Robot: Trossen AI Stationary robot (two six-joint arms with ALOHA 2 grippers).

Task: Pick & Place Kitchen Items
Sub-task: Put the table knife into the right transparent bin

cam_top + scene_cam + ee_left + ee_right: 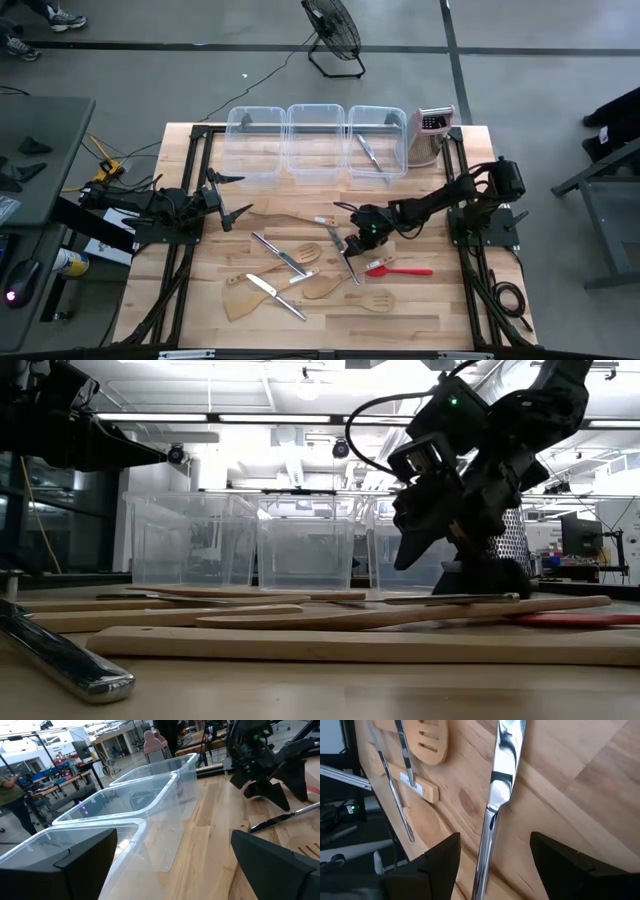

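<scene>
While the right gripper (343, 243) hangs over mid-counter (430, 310), its jaws stand wide either side of a silver knife (495, 805) lying flat on the wood, gripping nothing. No readable writing anywhere. Around it lie wooden spoons, a slotted spatula (368, 300) and a red spatula (400, 269); the low view cuts most handles off. The left gripper (236, 198) waits at the counter's left edge, jaws spread and empty. Farther back stand three clear tubs (315, 143), one holding a silver knife, beside a box grater (432, 135).
</scene>
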